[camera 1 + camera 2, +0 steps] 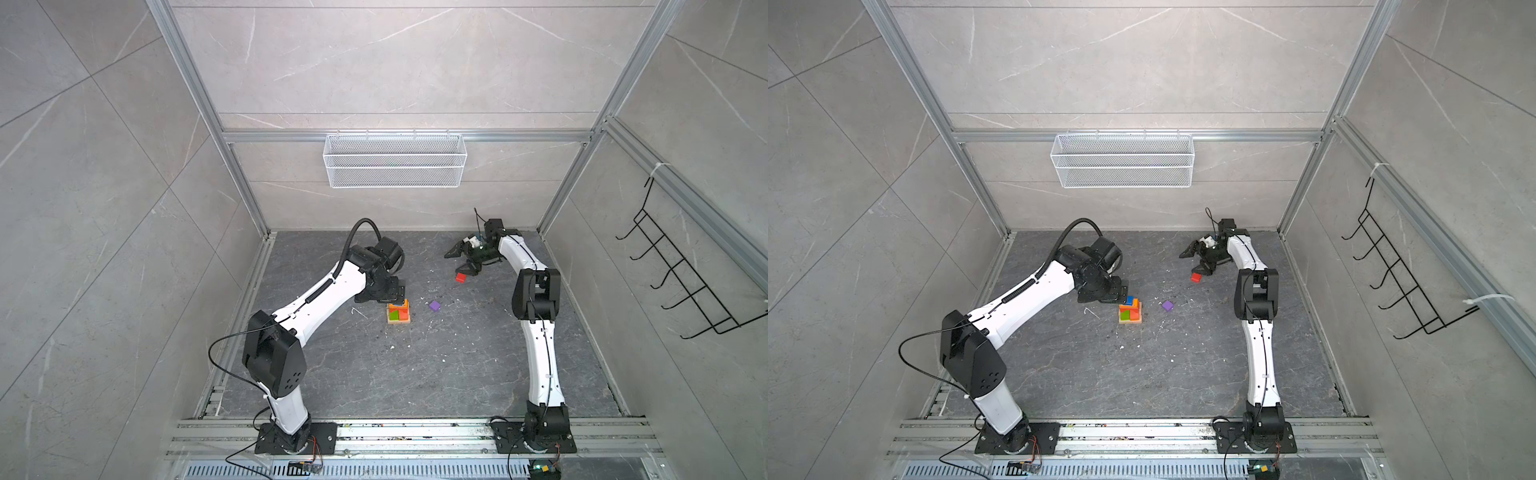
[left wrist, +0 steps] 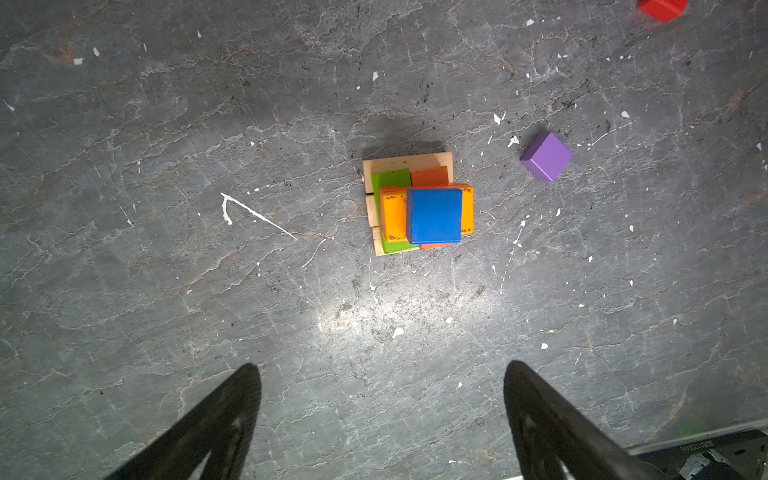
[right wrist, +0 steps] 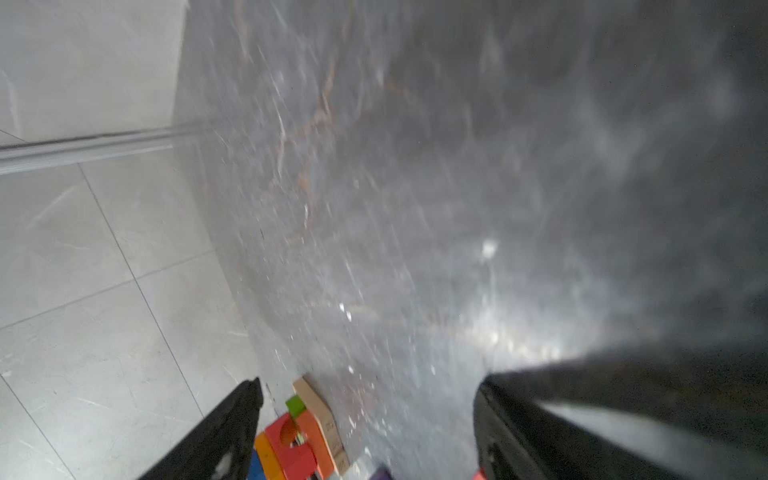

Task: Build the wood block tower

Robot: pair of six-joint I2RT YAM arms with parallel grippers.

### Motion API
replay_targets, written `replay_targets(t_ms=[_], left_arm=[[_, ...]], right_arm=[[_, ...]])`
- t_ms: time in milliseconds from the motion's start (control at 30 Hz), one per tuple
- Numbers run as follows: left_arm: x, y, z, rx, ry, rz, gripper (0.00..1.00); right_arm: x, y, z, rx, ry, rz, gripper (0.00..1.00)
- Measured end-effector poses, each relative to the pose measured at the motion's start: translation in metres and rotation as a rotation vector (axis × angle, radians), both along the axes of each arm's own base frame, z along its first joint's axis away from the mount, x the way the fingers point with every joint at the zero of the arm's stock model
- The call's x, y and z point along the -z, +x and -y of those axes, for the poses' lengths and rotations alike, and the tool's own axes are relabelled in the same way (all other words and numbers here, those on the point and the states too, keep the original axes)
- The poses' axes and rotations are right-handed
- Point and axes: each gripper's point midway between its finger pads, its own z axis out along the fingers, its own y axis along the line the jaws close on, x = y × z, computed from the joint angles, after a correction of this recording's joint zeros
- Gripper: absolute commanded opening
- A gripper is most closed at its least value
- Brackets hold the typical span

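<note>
1. The wood block tower [image 1: 399,312] stands on the dark floor, roughly midway between the two arms. It is only partly built.
2. From the left wrist view I can see what is done: tan base bars [image 2: 407,163] at the bottom, a green slab [image 2: 390,179] and an orange-red slab [image 2: 430,176] across them, an orange piece [image 2: 392,216] above, and a blue block [image 2: 435,215] on top, sitting off-centre toward one edge.
3. Two pieces are still loose. A purple cube [image 1: 434,306] lies near the tower on the right arm's side. A red cube [image 1: 460,277] lies farther from the tower the same way, toward the back wall.
4. The left gripper [image 2: 381,368] hangs above the floor just beside the tower, with its jaws wide apart and nothing between them.
5. The right gripper [image 1: 457,264] is well away from the tower, just by the red cube. Its jaws are spread and empty, and its own camera is badly blurred.
6. I'd call the job a bit past halfway: the base and middle are up, and the red and purple cubes still need to be fetched and stacked.
7. The off-centre blue block leaves little room for whatever goes on next.
</note>
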Motion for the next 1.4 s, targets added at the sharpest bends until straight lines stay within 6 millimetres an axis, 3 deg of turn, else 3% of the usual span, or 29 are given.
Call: replay_targets(t_ms=[200,400,667,800,1033,1400], left_arm=[[-0.003,-0.005,-0.002,0.004,-0.005,0.006,0.93],[-0.002,-0.006,-0.002,0.005,-0.009,0.009,0.94],[0.002,-0.010,-0.003,0.009,-0.023,0.011,0.96],[0.006,-0.011,-0.003,0.014,-0.031,0.012,0.98],[0.011,-0.012,-0.001,0.023,-0.048,0.027,0.98],[0.016,-0.023,-0.011,0.025,-0.068,0.017,0.97]], right_arm=[[0.001,-0.037,-0.006,-0.020,-0.118,-0.052,0.76],[-0.001,-0.078,0.001,-0.025,-0.285,-0.066,0.76],[-0.052,-0.114,0.012,0.024,-0.443,0.093,0.76],[-0.059,-0.132,0.024,0.052,-0.510,0.139,0.75],[-0.040,-0.142,0.042,0.019,-0.625,0.149,0.67],[-0.015,-0.128,0.040,-0.101,-0.711,0.177,0.63]])
